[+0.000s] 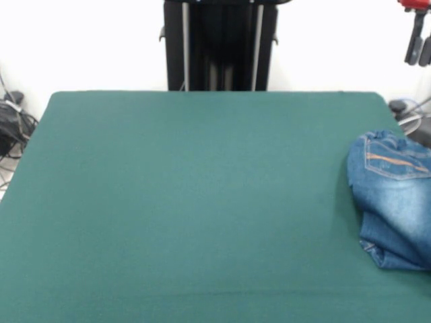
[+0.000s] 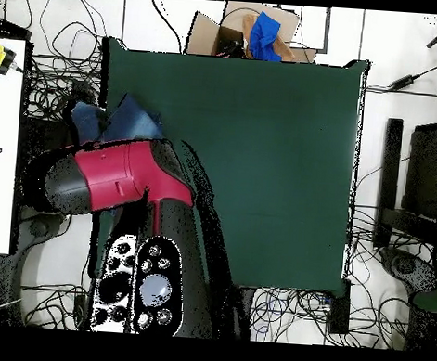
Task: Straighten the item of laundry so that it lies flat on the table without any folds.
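Bunched, folded blue jeans (image 1: 394, 198) with orange pocket stitching at the right edge of the green surface (image 1: 188, 202) in the front view, partly over that edge; in the overhead view, the same denim (image 2: 119, 122) at the left edge, half hidden under the red and black arm (image 2: 120, 176). Cardboard box (image 2: 234, 31) beyond the far edge, holding something blue (image 2: 265, 35); no legible writing anywhere. Claw (image 1: 419, 46) hanging high at the top right, above and apart from the jeans, gripping nothing, its opening impossible to tell.
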Controlling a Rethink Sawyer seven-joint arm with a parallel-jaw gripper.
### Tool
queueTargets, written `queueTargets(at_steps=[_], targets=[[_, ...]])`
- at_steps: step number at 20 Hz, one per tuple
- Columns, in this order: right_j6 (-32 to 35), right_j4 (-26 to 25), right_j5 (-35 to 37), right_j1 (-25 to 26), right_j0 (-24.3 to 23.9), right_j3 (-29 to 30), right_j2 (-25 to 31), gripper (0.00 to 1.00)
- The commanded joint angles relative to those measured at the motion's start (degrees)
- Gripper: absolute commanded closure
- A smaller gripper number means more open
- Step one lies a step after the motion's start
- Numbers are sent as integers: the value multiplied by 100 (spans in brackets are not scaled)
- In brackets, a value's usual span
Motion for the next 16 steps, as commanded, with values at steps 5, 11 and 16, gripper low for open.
queueTargets(at_steps=[5, 11, 16], targets=[[-579, 150, 745, -339, -145, 589, 502, 100], [-590, 55, 1470, -624, 40, 272, 507, 100], [-710, -1, 1466, -568, -87, 255, 659, 100]])
